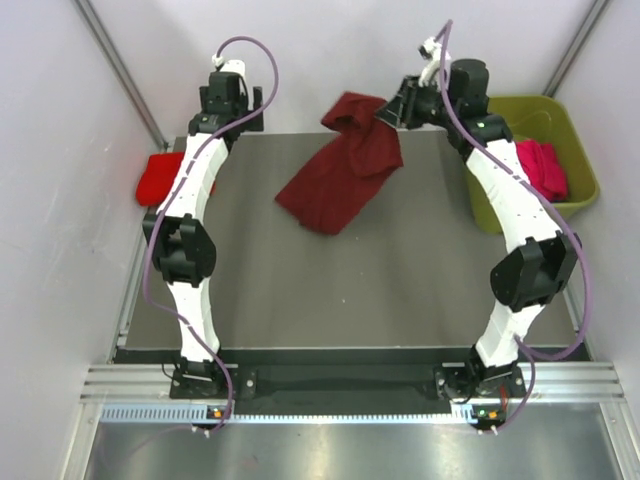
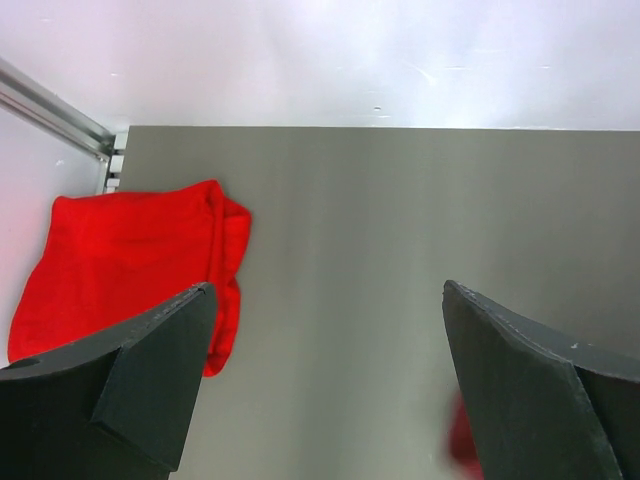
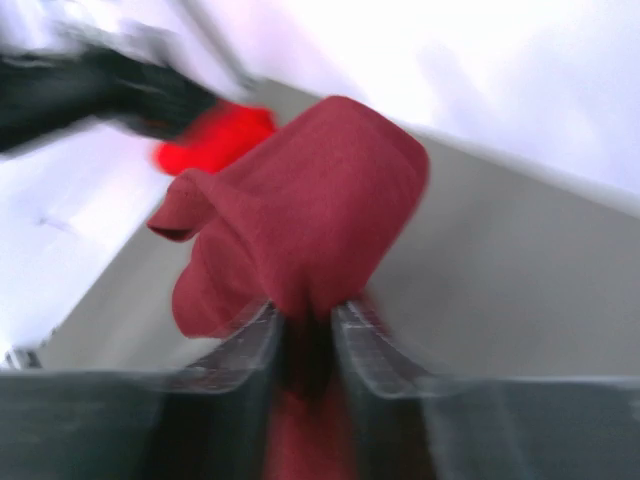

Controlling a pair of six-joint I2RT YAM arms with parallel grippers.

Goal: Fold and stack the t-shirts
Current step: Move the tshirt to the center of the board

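Right gripper (image 3: 305, 320): clenched on a fold of the dark maroon t-shirt (image 3: 310, 210), the cloth pinched between both fingers and bulging above them. The right wrist view is motion-blurred. From overhead, this gripper is at the far edge of the table (image 1: 400, 270), close to the back wall, with the shirt's upper part lifted and the rest trailing toward the table's middle, crumpled.

Left gripper (image 2: 320, 380): released, jaws spread wide, nothing between them, above the far-left part of the table.

Bright red t-shirt (image 2: 130, 260): folded at the far-left corner, reaching past the table's left edge toward the wall.

Olive-green tub (image 1: 530, 100): beside the table's far-right edge, against the right wall, with a pink t-shirt (image 1: 545, 165) inside.

Open room: grey table surface shows bare between the two arms, from the maroon shirt to the near edge.
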